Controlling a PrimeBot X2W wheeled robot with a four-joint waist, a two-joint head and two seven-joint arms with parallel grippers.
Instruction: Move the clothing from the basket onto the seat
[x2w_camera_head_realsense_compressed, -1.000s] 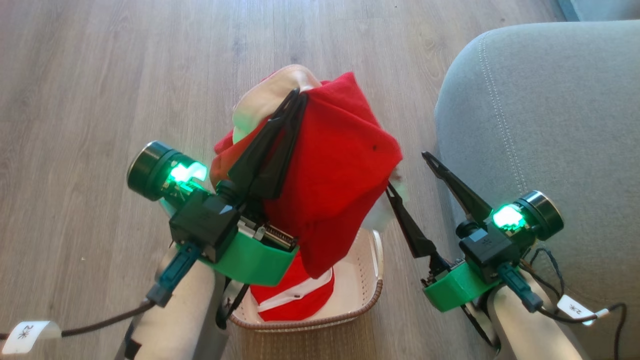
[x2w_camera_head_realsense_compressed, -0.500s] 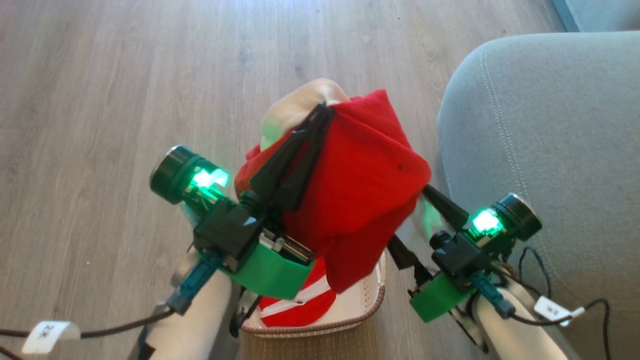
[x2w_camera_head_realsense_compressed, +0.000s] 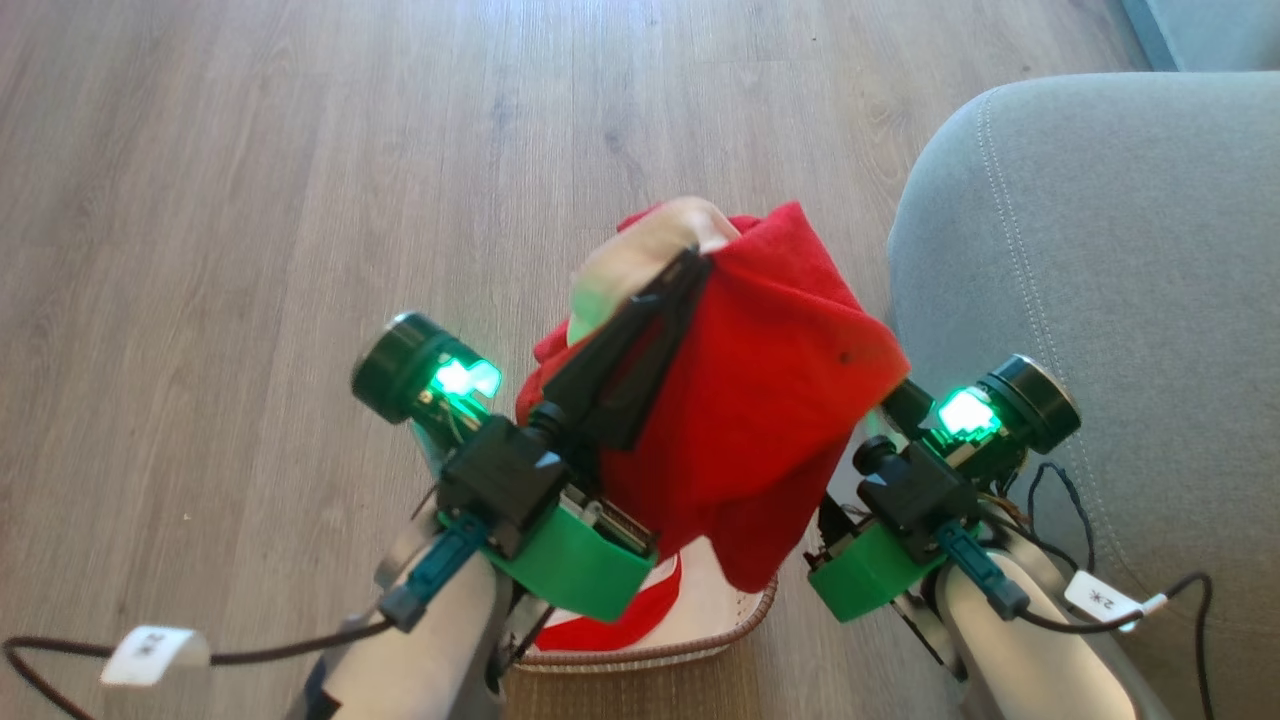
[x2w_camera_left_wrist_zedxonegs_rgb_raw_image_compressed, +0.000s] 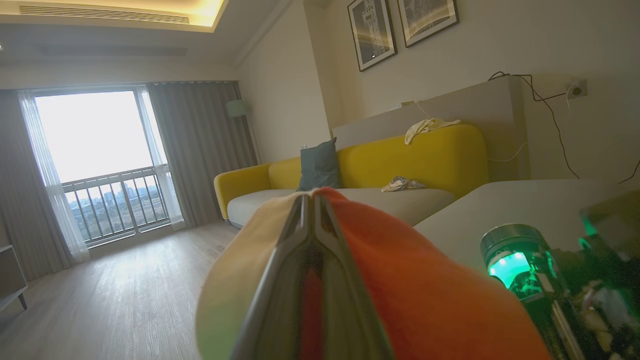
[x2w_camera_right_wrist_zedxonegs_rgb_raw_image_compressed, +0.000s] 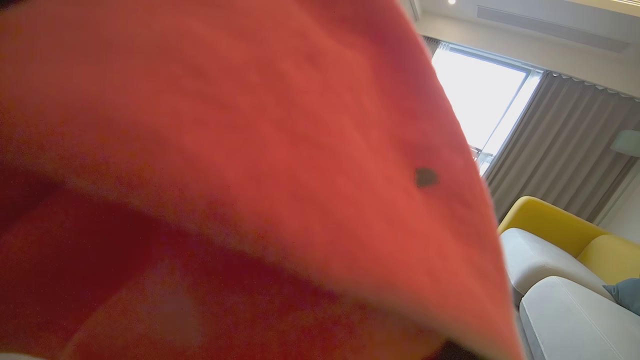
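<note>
Two arms rise from the lower edge, forearms angled inward. The left gripper (x2w_camera_head_realsense_compressed: 690, 268), fingers pressed together, pinches the red garment (x2w_camera_head_realsense_compressed: 760, 400) at its white-and-red top fold, holding it draped above the basket (x2w_camera_head_realsense_compressed: 700, 645), beside the grey seat (x2w_camera_head_realsense_compressed: 1100, 250). The right gripper (x2w_camera_head_realsense_compressed: 903, 403) points up-left beneath the hanging cloth; its fingers are partly hidden, but open. A second garment (x2w_camera_head_realsense_compressed: 620, 625), red with a white stripe, lies in the basket.
</note>
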